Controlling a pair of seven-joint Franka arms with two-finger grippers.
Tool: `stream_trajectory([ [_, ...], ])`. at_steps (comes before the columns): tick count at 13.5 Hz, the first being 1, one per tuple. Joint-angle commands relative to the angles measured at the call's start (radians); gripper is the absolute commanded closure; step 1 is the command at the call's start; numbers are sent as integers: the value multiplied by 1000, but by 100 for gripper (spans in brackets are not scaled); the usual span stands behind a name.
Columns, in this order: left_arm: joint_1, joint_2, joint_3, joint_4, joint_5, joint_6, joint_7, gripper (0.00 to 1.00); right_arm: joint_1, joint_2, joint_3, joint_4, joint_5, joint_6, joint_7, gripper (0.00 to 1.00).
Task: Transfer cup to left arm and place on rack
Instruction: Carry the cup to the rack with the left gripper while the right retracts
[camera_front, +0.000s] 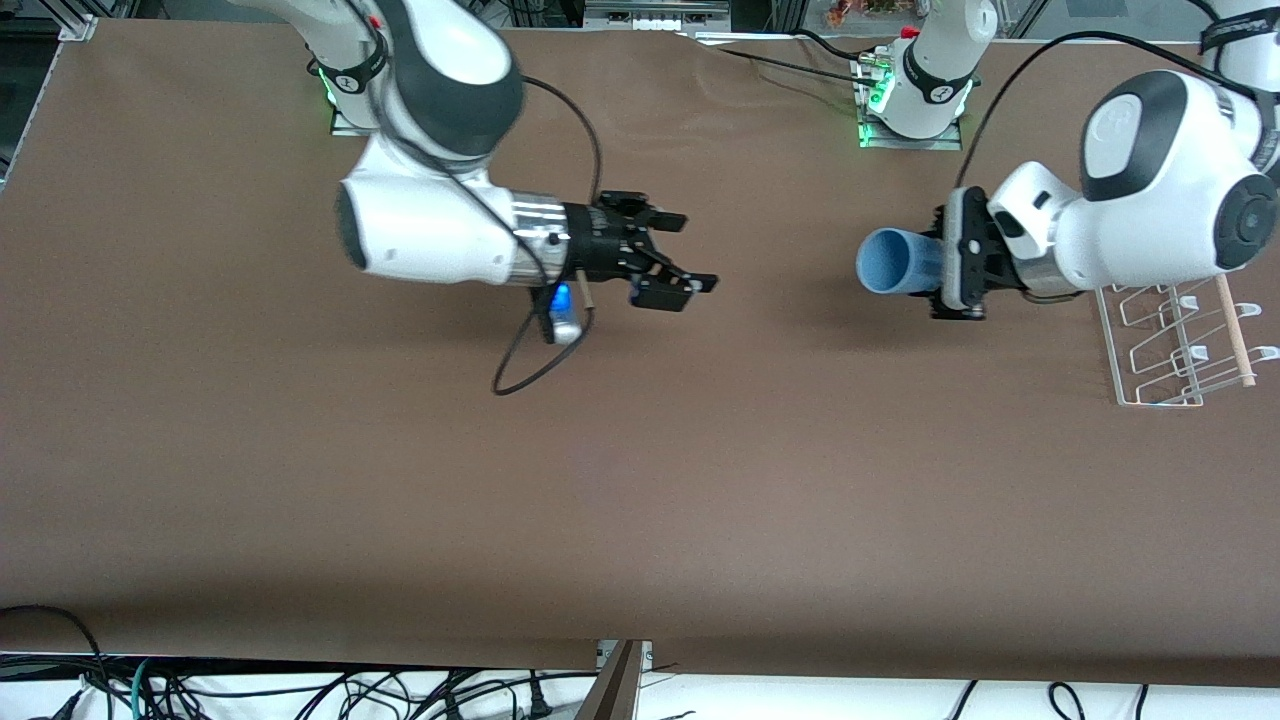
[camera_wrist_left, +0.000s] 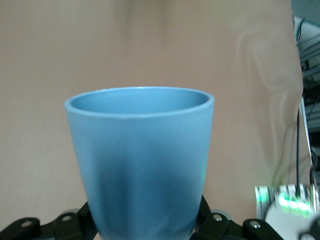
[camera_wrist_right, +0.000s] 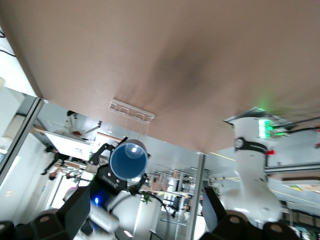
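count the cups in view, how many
1. The light-blue cup is held on its side by the left gripper, over the table beside the rack. None seems hidden.

Bare table (camera_front: 780, 300) between right gripper (camera_front: 680, 255) and cup (camera_front: 897, 262); rack (camera_front: 1180, 345) just beside left gripper (camera_front: 940, 268)

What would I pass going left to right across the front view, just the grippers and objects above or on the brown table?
Open black right gripper → small light-blue plastic cup → left gripper shut on the cup → white wire drying rack with its wooden rod.
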Motion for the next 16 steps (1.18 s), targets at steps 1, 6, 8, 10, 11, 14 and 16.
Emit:
stream_trajectory([
  [1, 24, -15, 9, 19, 144, -57, 8, 100, -4, -99, -100, -53, -50, -171, -44, 1],
  [6, 91, -14, 31, 8, 526, -55, -3, 100, -2, -281, -243, -150, -254, -444, -292, 1],
  [8, 129, -12, 29, 5, 705, -33, -1, 100, -2, -317, -269, -156, -358, -533, -385, 1],
  [10, 194, -14, 29, -4, 868, 52, 9, 100, -15, -345, -266, -155, -504, -582, -525, 1],
  [11, 235, -14, 28, -21, 969, 107, 16, 100, -56, -354, -246, -155, -548, -601, -588, 1],
  [14, 315, -9, 29, -93, 1133, 253, 52, 100, -232, -382, -84, -156, -746, -618, -792, 1],
  [16, 335, -14, 29, -153, 1267, 286, 46, 100, -338, -390, 19, -156, -864, -613, -936, 1],
])
